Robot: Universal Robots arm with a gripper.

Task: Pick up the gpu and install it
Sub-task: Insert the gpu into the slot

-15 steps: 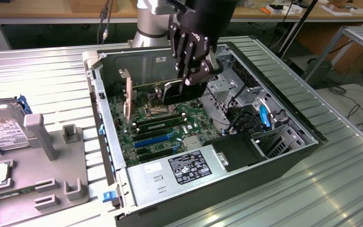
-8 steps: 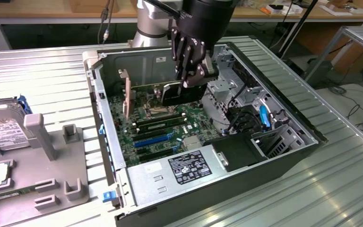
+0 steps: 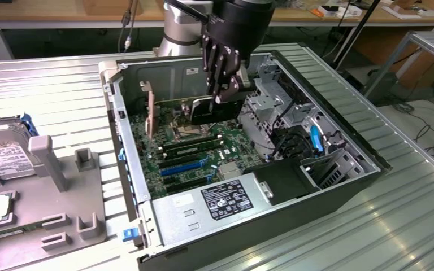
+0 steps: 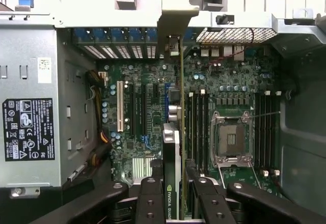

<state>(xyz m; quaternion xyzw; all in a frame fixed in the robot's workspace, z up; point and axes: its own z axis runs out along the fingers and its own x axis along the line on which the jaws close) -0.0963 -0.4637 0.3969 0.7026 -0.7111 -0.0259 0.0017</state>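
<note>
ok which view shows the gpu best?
Wrist view. The gpu shows edge-on along its whole length, from the bracket to the tool clamped on it, over the motherboard. The exterior view shows its dark face from the side, partly hidden behind the tool.

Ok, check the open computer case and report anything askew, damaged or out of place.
Nothing looks damaged or spilled. The thin green-and-black gpu card stands straight on edge, clamped in the black gripper above the green motherboard. One oddity: the square silver processor socket sits bare, with no cooler over it.
</note>
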